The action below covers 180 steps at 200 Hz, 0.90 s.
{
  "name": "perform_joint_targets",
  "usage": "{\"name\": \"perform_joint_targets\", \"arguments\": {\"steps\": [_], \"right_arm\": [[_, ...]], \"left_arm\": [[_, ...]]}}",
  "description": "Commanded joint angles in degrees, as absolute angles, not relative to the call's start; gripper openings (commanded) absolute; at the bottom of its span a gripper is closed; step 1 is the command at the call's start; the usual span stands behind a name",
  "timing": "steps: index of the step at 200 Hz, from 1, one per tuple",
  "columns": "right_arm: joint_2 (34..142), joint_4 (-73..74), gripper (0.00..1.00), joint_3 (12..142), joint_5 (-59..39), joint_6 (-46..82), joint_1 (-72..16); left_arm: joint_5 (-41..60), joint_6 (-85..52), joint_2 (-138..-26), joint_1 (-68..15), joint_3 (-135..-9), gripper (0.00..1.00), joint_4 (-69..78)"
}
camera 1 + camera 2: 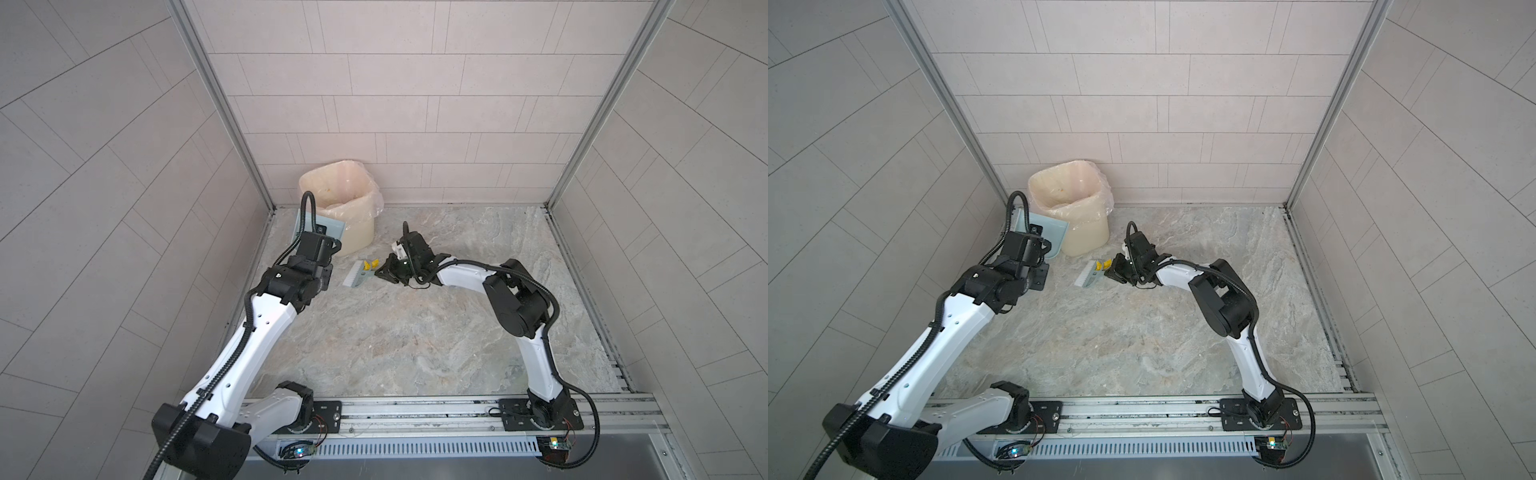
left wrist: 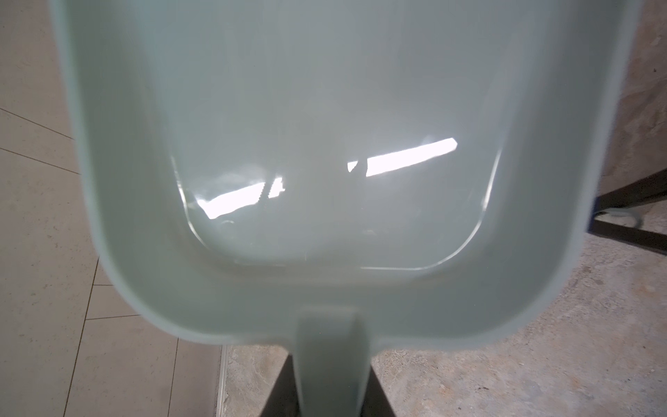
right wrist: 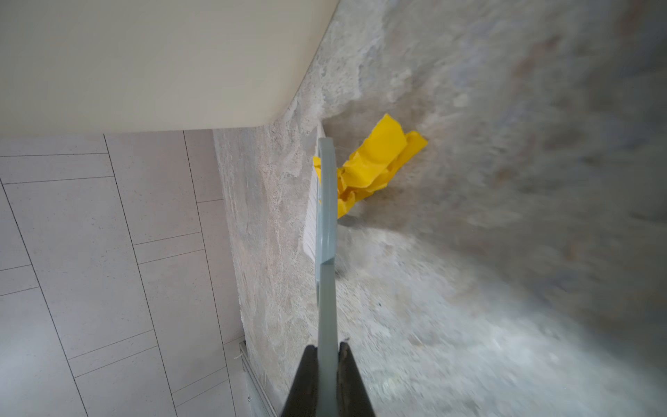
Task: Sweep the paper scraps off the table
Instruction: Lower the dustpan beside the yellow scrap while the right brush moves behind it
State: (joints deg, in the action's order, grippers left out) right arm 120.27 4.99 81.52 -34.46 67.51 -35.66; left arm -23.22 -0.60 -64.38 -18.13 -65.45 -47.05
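One yellow scrap (image 3: 379, 162) against brush (image 3: 326, 216)

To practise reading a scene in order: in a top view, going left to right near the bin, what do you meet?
In order: pale blue dustpan → hand brush → yellow paper scrap → right gripper, shut on the hand brush's handle. The bin overlaps these, so it is left out.
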Motion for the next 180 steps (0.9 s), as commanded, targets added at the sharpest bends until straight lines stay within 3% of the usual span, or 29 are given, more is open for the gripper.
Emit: {"name": "perform_joint_targets", "arguments": {"steps": [1,45,109,180], "right_arm": [[112.35,3.09,0.0,73.31,-31.57,68.69,-34.03],[98.04,-6.05,0.0,59.17,-30.6,65.8,-28.36],[93.68,-24.88,0.0,72.26,-27.72,53.96,-26.44],[91.7,-55.92,0.0,85.64,-17.76,23.07,-16.82]], "left_arm": [[-21.99,-2.35,-64.68,-18.11,-64.92,0.0,-47.19],[-19.95,-3.07,-65.44,-18.19,-64.38,0.0,-46.53],[-16.77,-3.73,-67.06,-21.84,-63.78,0.0,-46.44],[-6.77,-5.15,-71.68,-32.93,-59.58,0.0,-46.69]]}}
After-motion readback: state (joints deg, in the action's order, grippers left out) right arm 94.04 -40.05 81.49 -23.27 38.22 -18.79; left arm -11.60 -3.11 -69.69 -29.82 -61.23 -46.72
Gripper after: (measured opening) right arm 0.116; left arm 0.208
